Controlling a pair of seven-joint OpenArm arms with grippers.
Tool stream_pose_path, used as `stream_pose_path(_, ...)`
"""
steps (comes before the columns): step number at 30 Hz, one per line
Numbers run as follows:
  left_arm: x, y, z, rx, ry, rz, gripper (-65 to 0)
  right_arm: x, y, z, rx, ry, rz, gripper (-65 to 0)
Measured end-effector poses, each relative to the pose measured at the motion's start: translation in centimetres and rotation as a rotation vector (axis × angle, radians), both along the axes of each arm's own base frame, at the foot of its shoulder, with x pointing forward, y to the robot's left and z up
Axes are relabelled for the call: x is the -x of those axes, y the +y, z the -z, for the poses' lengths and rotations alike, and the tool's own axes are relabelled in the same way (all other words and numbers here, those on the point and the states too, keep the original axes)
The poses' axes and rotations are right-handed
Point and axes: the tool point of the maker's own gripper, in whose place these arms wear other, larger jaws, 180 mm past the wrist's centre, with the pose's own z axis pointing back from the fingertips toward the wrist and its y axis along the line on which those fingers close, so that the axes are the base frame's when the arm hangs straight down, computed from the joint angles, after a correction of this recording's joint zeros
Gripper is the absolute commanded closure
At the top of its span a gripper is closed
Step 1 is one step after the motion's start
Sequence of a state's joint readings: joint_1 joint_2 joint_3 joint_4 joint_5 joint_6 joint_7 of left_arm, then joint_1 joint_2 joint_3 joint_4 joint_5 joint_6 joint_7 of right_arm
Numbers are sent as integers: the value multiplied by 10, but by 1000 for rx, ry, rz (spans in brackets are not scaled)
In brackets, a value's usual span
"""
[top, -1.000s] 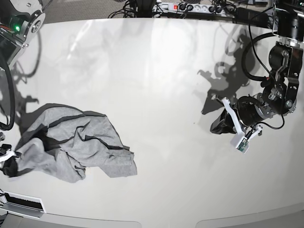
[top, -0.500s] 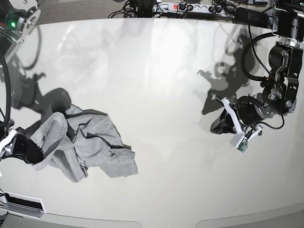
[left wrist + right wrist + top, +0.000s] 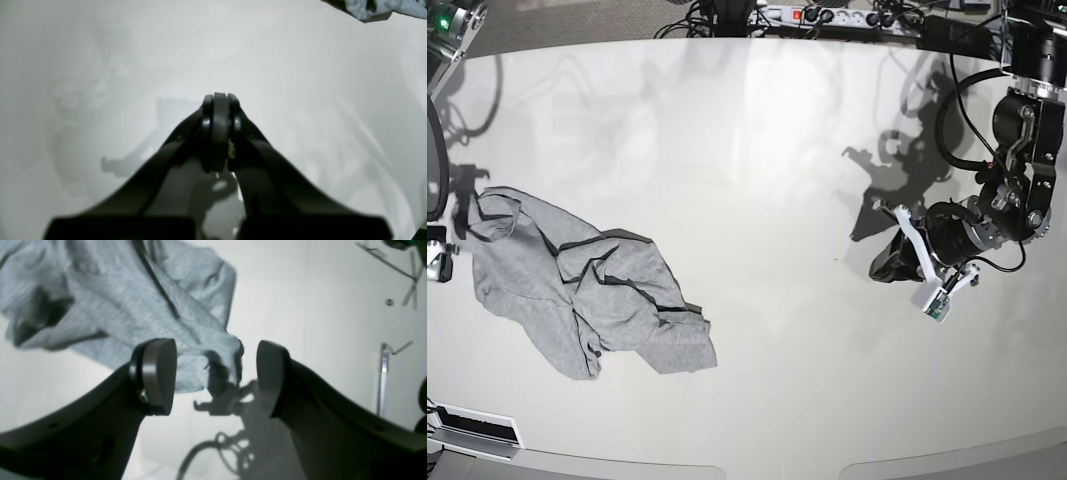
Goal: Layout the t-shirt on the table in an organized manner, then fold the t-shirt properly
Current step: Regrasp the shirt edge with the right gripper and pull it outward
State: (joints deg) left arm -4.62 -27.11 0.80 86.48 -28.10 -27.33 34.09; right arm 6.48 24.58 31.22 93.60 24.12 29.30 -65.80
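Our shirt [image 3: 587,300] lies crumpled near the tabletop [image 3: 757,180] edge, neither spread nor folded. Our right claw [image 3: 213,376] gapes beside it, gripping nothing; our left claw [image 3: 220,130] is closed, empty, well apart.

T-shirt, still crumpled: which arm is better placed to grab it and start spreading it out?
The right arm. Its open right gripper sits right at the t-shirt. The left gripper is shut and parked far across the table, away from the cloth.
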Motion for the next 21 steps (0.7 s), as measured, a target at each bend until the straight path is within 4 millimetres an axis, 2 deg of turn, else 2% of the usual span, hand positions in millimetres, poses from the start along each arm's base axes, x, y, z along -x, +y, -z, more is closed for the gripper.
stream_pose_path(2,0,0,0,-1,1,-1,0,-15,9,-15,-56,-72,-18,-399)
stream_pose_path(6,0,0,0,-1,1,-1,0,-44,65,-53,-230,-266,-251,-393)
stream_pose_path(10,0,0,0,0,0,-1,0,-65,107,-54,-230,-286,-355,-390)
stream_pose_path(12,0,0,0,2,-1,-1,0,-83,128,-47,-222,-303,-379,-390)
stream_pose_path(14,0,0,0,0,0,-1,0,-98,146,-27,-203,-266,-379,-390)
stream_pose_path(17,0,0,0,0,0,0,0,-109,168,7,-200,-148,-393,-390)
stream_pose_path(19,0,0,0,0,0,-1,0,-117,174,23,-206,-87,-386,-390)
stream_pose_path(21,0,0,0,1,0,0,0,-125,171,38,-190,-31,-354,-390)
